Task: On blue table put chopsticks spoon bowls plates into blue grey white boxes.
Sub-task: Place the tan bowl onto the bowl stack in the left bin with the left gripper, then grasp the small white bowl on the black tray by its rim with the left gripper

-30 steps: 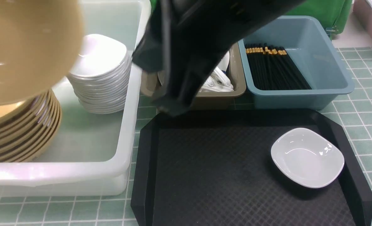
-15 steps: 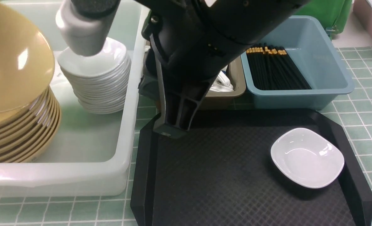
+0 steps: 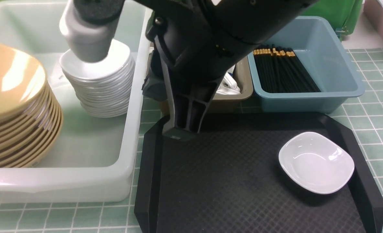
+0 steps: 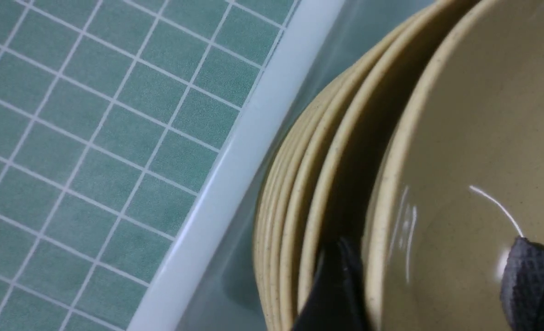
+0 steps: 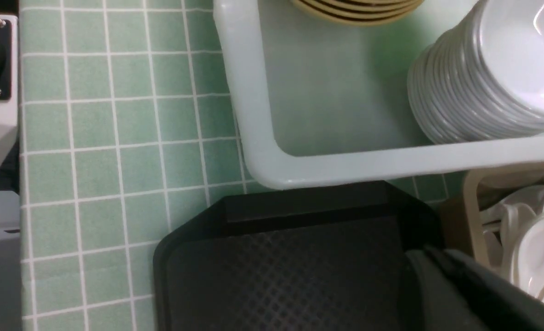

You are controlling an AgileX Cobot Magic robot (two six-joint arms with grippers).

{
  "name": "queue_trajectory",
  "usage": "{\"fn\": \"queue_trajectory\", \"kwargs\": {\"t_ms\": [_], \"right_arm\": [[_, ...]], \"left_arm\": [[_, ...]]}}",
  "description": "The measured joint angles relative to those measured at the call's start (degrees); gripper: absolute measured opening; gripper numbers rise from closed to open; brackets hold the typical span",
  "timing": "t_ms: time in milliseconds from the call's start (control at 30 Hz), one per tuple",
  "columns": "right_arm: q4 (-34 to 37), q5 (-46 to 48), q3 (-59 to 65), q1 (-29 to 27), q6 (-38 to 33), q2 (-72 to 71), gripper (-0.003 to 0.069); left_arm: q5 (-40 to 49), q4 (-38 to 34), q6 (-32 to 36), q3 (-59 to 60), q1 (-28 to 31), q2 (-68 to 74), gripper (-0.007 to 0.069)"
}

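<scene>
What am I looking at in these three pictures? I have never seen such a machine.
It is a robot with two arms, each ending in a two-fingered gripper. The wide picture looks forward from between the arms; the other two come from wrist cameras. On the blue table stand a white box holding bowls and plates, a grey box of spoons, a blue box of chopsticks, and a black tray with a lone plate. The left gripper is open, astride the rim of the top bowl. The right gripper is shut, empty, at the tray's far corner.
</scene>
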Motion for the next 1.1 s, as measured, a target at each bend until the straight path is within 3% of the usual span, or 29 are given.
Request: {"fn": "queue_trajectory", "kwargs": {"t_ms": [100, 233, 533, 700, 733, 967, 1100], "right_arm": [[-0.4, 0.8, 0.0, -2.0, 0.4, 0.0, 0.0058], [-0.4, 0.9, 0.0, -4.7, 1.1, 0.0, 0.0063], [-0.4, 1.1, 0.0, -6.3, 2.1, -0.1, 0.0074], [-6.3, 1.1, 0.0, -9.0, 7.2, -1.4, 0.0078], [-7.8, 1.1, 0.4, -11.1, 9.9, -2.5, 0.0079], [-9.0, 0.9, 12.6, -16.3, 15.6, -13.1, 0.0084], [-8.9, 1.0, 23.7, -17.4, 18.0, -21.3, 0.0088]], "left_arm": [[-0.1, -0.3, 0.0, 0.0, 0.0, -1.2, 0.0577], [-0.5, 1.7, 0.0, -1.2, 0.1, -4.6, 0.0622], [2.5, -3.4, -0.3, -6.7, -2.7, -10.6, 0.0578], [4.1, -11.5, 4.1, -6.7, -18.6, -11.1, 0.0531], [4.9, -12.4, 5.4, -6.7, -24.5, -10.3, 0.0517], [4.4, -12.7, 8.7, -6.7, -50.4, -1.6, 0.0473], [-0.3, -12.7, 8.8, -6.7, -60.0, 5.0, 0.0473]]}}
